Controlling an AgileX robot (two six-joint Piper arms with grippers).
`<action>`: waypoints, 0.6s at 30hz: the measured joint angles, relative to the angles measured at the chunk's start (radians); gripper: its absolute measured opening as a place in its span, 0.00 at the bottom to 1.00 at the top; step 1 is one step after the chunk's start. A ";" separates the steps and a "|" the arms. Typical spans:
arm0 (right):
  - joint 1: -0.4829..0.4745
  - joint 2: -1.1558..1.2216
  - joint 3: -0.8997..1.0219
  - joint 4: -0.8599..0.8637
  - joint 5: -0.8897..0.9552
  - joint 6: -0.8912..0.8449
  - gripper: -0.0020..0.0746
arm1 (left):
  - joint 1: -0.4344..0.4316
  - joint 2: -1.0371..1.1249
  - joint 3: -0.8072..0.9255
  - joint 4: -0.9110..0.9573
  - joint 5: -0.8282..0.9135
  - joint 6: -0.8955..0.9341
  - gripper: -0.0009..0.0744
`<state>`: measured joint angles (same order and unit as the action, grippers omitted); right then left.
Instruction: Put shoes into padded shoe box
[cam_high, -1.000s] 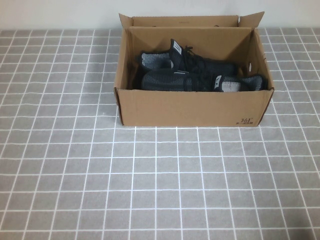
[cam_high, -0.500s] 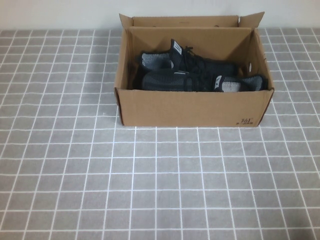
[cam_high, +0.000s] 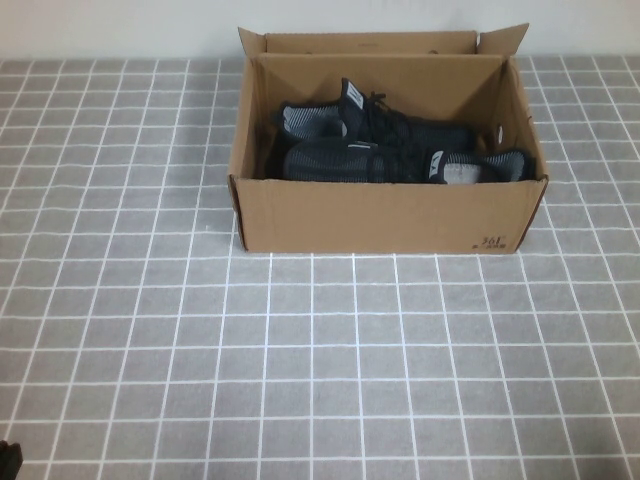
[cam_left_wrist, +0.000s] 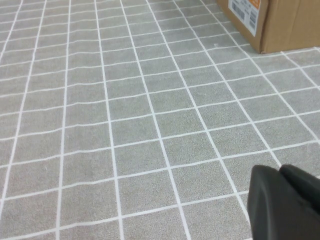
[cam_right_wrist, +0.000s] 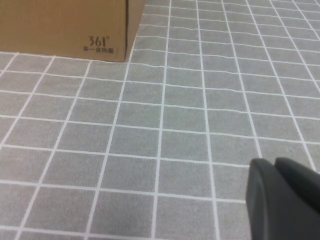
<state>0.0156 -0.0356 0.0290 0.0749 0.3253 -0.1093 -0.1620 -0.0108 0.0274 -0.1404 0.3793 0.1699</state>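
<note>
The brown corrugated cardboard shoe box (cam_high: 385, 215) looks matt and papery, with a glossy printed label (cam_left_wrist: 244, 10) on one end. The black knit sneakers (cam_high: 400, 150) look soft and woven. The grey checked tablecloth (cam_high: 300, 350) seems slightly fuzzy, and the grippers' black fingers (cam_left_wrist: 282, 202) look like smooth matt plastic.

Left gripper (cam_left_wrist: 283, 202) low over grid cloth (cam_left_wrist: 125, 125), cardboard box (cam_left_wrist: 280, 22) beyond.

Light is even and soft across the table (cam_high: 320, 350), bright without glare. The box (cam_high: 385, 215) throws only a faint, narrow shadow along its base, and its inside is dimmer, so the black shoes (cam_high: 390, 150) lose detail. The high view is sharp to its edges. In both wrist views the left gripper (cam_left_wrist: 282, 202) and right gripper (cam_right_wrist: 280, 200) show as dark, slightly soft shapes at the near corner.
</note>
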 joint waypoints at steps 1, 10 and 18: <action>0.000 0.000 0.000 0.000 0.000 0.000 0.02 | 0.000 0.000 0.000 -0.001 0.000 -0.001 0.01; 0.000 0.000 0.000 0.000 0.000 0.000 0.02 | 0.000 -0.001 0.000 -0.006 0.000 -0.002 0.01; 0.000 0.000 0.000 0.000 0.000 0.000 0.02 | 0.000 -0.001 0.000 -0.006 0.000 -0.002 0.01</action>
<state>0.0156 -0.0356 0.0290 0.0749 0.3253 -0.1093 -0.1620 -0.0117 0.0274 -0.1467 0.3793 0.1675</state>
